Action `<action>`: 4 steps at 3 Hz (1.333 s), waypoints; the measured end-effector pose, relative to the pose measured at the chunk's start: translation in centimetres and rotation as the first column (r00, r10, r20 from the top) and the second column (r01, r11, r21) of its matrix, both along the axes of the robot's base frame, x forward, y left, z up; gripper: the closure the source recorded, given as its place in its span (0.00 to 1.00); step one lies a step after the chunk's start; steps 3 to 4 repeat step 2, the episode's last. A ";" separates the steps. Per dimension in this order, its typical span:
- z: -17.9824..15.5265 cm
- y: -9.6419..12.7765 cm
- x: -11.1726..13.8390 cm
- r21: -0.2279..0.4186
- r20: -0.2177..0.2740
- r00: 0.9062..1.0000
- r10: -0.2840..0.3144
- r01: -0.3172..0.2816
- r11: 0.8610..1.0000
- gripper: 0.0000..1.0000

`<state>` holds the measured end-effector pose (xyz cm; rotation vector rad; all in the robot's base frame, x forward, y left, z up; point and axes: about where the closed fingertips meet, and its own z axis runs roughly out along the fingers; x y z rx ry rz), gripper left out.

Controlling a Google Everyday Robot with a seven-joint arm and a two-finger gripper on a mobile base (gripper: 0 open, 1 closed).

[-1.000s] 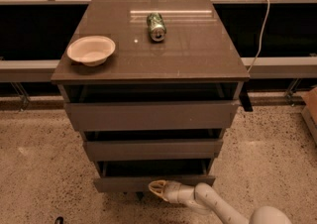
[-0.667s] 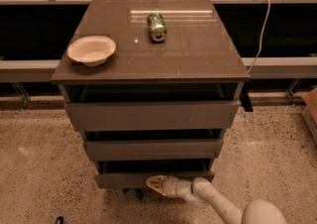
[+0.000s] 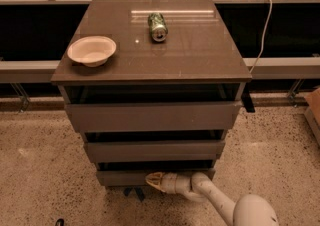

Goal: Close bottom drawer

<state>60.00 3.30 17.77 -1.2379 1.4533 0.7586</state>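
The bottom drawer [image 3: 120, 177] is the narrowest of three grey-brown fronts on the cabinet, lowest near the floor. A thin dark gap shows above its flat front panel, so it stands only slightly out. My gripper [image 3: 152, 181] points left, its cream tip lying against the middle of this front panel. The white arm [image 3: 215, 201] runs from the lower right across the floor to it.
A white bowl [image 3: 92, 50] and a green can [image 3: 157, 26] lying on its side rest on the cabinet top [image 3: 200, 55]. The two wider drawers above also stand slightly out. A cable [image 3: 264, 25] hangs at the right. Speckled floor [image 3: 40, 170] surrounds the cabinet.
The bottom drawer has slid in towards the cabinet, and the dark gap above it has shrunk. My gripper has followed it inward along the front panel.
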 end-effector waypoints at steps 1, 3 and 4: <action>0.3 -0.2 -3.4 0.010 0.041 0.998 0.043 -0.043 0.999 1.00; 0.8 -0.7 -9.1 0.063 0.043 0.998 0.044 -0.046 0.997 1.00; 0.8 -0.7 -9.1 0.063 0.043 0.998 0.044 -0.046 0.997 1.00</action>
